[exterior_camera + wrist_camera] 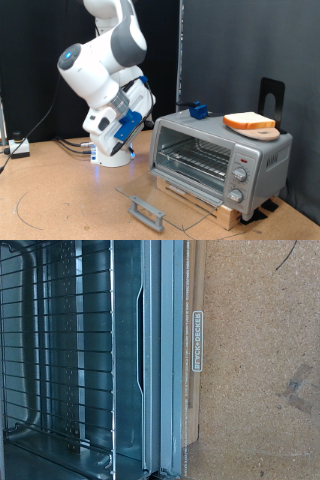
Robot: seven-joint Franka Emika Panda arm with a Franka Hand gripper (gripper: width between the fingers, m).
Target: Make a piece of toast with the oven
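Observation:
The silver-grey oven (225, 155) stands on the exterior view's right. Its glass door (165, 200) is open and lies flat, with the grey handle (148, 212) at the front. The wire rack (195, 155) inside is bare. The piece of toast (250, 122) lies on a round wooden board on top of the oven. My gripper (148, 108) hangs just off the oven's upper left corner; its fingers are not clear. The wrist view shows the rack (60, 350), the oven's front edge (165, 360) and the open door (240, 360), with no fingers in it.
The oven sits on a wooden slat base (215, 207). Round knobs (240, 176) are on its right panel. A small blue object (200, 109) lies at the back of the oven top. A black stand (271, 95) rises behind. Cables (15, 148) lie at the left.

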